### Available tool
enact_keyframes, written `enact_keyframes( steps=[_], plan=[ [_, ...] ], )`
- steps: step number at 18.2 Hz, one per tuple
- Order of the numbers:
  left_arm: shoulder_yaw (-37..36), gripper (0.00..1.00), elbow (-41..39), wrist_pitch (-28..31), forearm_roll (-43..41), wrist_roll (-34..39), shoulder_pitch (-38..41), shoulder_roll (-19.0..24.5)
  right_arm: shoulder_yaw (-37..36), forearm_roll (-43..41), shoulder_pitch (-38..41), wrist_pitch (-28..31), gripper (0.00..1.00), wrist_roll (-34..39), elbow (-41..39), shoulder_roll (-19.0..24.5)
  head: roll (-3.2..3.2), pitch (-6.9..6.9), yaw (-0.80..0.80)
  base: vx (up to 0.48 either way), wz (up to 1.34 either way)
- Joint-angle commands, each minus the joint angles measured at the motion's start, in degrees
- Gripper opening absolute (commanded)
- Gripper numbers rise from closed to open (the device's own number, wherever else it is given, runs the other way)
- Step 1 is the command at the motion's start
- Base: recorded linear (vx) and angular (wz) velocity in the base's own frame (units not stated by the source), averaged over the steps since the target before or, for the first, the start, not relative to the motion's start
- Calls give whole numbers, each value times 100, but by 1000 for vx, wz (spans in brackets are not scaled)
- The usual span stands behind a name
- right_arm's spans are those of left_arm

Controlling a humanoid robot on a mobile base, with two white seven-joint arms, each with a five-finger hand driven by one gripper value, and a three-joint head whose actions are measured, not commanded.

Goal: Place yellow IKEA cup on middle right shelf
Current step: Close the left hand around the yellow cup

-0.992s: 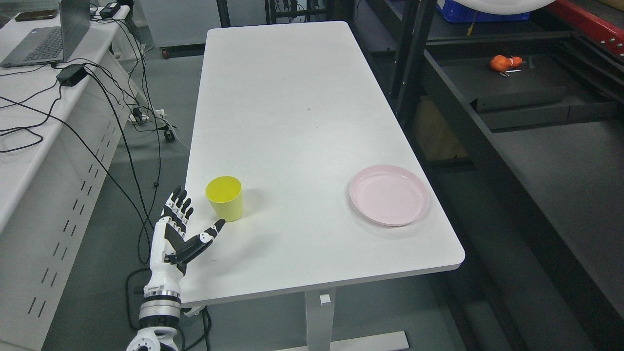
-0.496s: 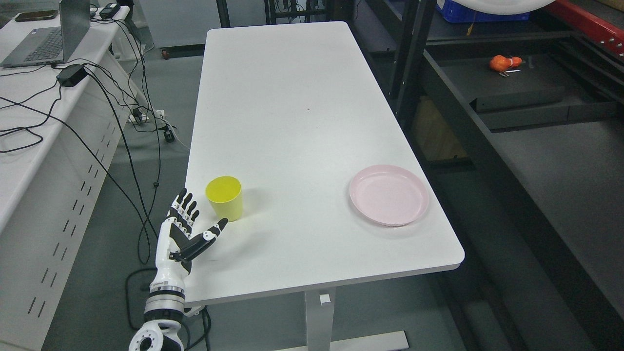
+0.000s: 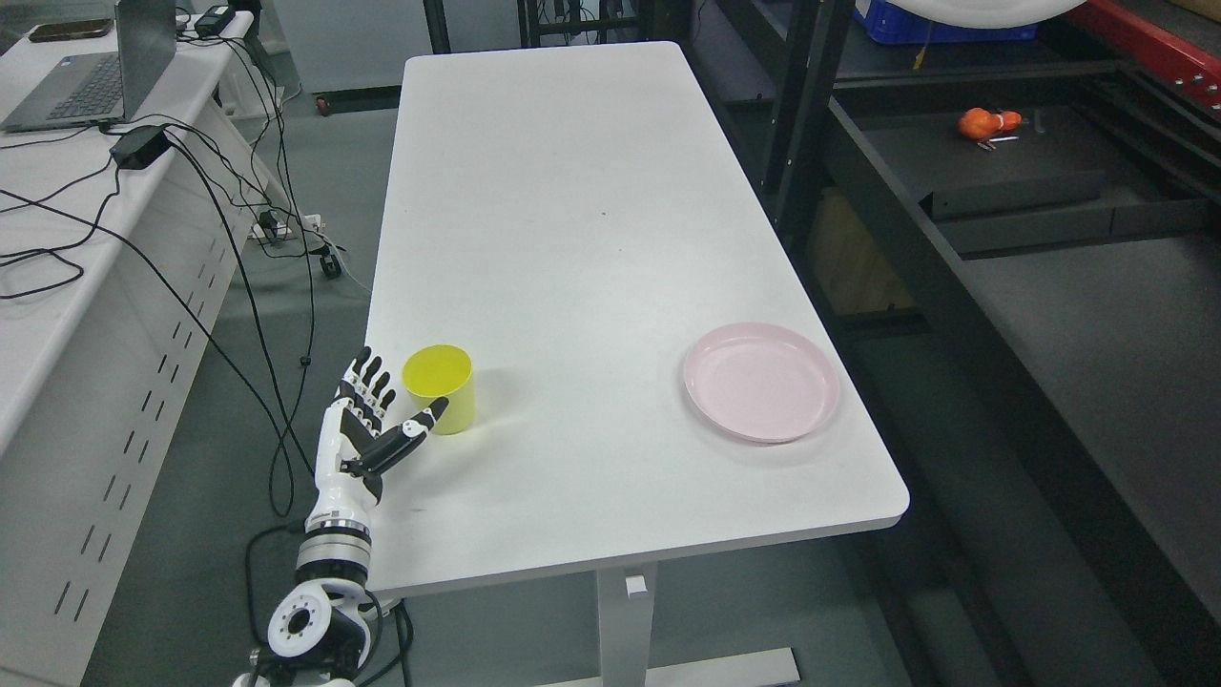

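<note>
A yellow cup [image 3: 441,386] stands upright near the left edge of the white table [image 3: 572,248]. My left hand [image 3: 386,405] is just left of the cup, open, with its fingers [image 3: 367,382] pointing up and away and its thumb reaching in front of the cup's base. Whether the thumb touches the cup I cannot tell. The dark shelf unit [image 3: 1049,315] runs along the table's right side. My right arm is out of the picture.
A pink plate [image 3: 761,381] lies near the table's front right corner. An orange object [image 3: 988,122] sits on a far shelf level. To the left stand a white desk [image 3: 57,286] with a laptop [image 3: 91,72] and hanging black cables [image 3: 238,277].
My left hand has moved forward toward the cup, and its thumb tip is now in front of the cup's lower left side. The cup and plate have stayed put.
</note>
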Motion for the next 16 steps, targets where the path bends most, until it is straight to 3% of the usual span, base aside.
enact_keyframes(
  steps=[1,11,16],
  plan=[
    [-23,99,992,145,8,-69,-573,100,97,-141,79,0,99,-4,0,-100,0,0,0,0,0],
    [-709,99,1000,242,-9,-140,-626,100,97,-141,79,0,99,-4,0,-100,0,0,0,0,0],
    [-718,96,1448,242,-9,-140,-749,100,97,-141,79,0,99,-4,0,-100,0,0,0,0,0]
  ],
)
